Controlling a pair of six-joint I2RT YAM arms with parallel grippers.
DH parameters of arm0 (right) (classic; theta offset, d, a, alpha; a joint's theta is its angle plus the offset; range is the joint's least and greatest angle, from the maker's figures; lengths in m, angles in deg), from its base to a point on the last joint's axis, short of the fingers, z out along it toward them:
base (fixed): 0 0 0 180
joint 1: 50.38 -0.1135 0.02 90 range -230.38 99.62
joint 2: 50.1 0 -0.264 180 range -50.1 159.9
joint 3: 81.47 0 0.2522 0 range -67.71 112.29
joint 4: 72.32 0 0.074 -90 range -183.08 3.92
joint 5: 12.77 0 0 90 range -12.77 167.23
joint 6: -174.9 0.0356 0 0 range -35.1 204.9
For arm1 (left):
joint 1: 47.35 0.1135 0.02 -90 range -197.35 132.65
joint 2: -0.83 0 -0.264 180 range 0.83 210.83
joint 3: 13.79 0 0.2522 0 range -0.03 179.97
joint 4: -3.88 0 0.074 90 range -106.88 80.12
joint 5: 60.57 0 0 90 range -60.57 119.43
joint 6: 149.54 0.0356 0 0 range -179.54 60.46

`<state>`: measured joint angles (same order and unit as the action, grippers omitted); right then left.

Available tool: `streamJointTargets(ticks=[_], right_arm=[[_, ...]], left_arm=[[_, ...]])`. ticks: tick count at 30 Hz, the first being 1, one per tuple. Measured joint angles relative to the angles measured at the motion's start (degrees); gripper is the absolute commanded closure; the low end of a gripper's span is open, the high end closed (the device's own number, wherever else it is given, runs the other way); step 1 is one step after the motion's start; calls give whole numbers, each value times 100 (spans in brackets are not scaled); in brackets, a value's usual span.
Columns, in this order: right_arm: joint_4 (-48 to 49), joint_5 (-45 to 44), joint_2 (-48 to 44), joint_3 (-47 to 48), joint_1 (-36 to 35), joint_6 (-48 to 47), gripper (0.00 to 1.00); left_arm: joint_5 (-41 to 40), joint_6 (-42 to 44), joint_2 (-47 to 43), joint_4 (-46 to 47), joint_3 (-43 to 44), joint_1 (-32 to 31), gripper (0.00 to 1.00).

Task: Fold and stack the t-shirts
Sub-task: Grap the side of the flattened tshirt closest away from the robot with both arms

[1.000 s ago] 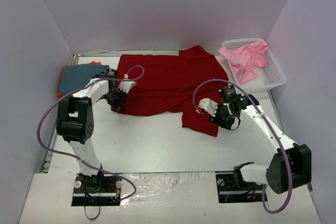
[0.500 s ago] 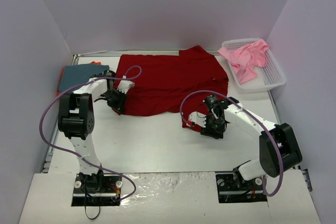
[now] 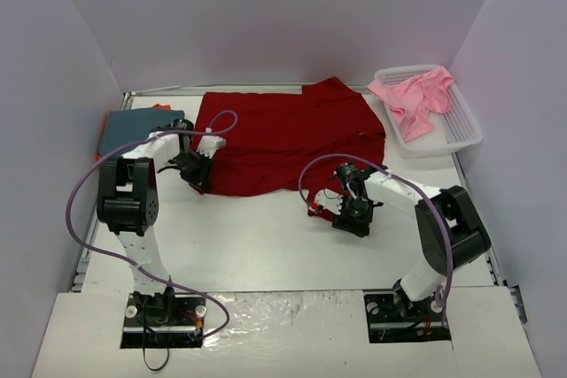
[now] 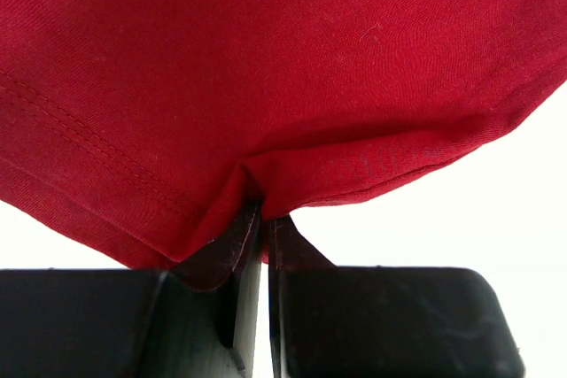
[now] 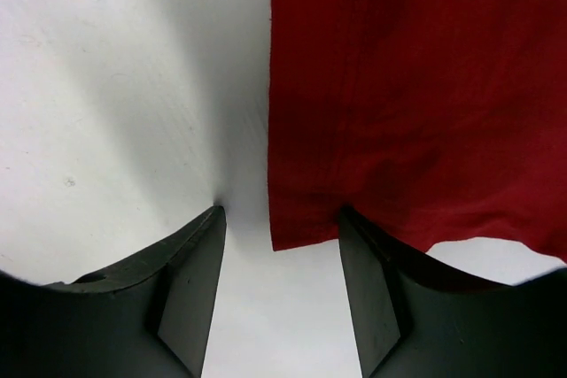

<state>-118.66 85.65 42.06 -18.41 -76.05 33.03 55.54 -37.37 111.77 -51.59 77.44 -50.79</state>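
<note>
Since one second ago the right gripper (image 3: pixel 351 216) has been swung inward and lowered to the near right corner of the red shirt (image 3: pixel 283 135), while the left gripper (image 3: pixel 197 170) has hardly been moved. In the right wrist view the fingers (image 5: pixel 190 281) are seen open, with the corner of the hem lying between them over the white table (image 3: pixel 257 245); nothing is held yet. In the left wrist view the fingers (image 4: pixel 372 316) are closed on a small pinch of the red shirt at its near left edge, and the cloth is drawn into a fold there. The red shirt is spread mostly flat at the far middle of the table and is not folded yet. At the far left a teal shirt (image 3: pixel 133 128) is seen folded, with a bit of an orange shirt (image 3: pixel 159 106) showing under or behind it, so these two seem to be already stacked. A pink shirt (image 3: pixel 412 95) is lying crumpled in the basket (image 3: pixel 461 130) at the far right and is untouched. About half of the work is judged to be done: the red shirt must be folded and stacked, then the pink one.
</note>
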Motion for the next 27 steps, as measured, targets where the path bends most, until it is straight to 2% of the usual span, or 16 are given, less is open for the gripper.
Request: streamJointTargets(ticks=[5,8,11,22,27], right_arm=[[111,-195,50,9,-26,133,57],[136,-302,85,26,-26,234,69],[168,-474,127,28,-31,350,98],[291,-970,352,337,9,903,100],[149,-807,181,1139,57,1102,100]], left_arm=[[48,0,-15,39,-35,20,98],[63,0,-17,55,-44,20,98],[63,2,-31,63,-57,20,98],[-4,-15,-142,122,-131,20,98],[-184,-15,-514,81,-131,17,98]])
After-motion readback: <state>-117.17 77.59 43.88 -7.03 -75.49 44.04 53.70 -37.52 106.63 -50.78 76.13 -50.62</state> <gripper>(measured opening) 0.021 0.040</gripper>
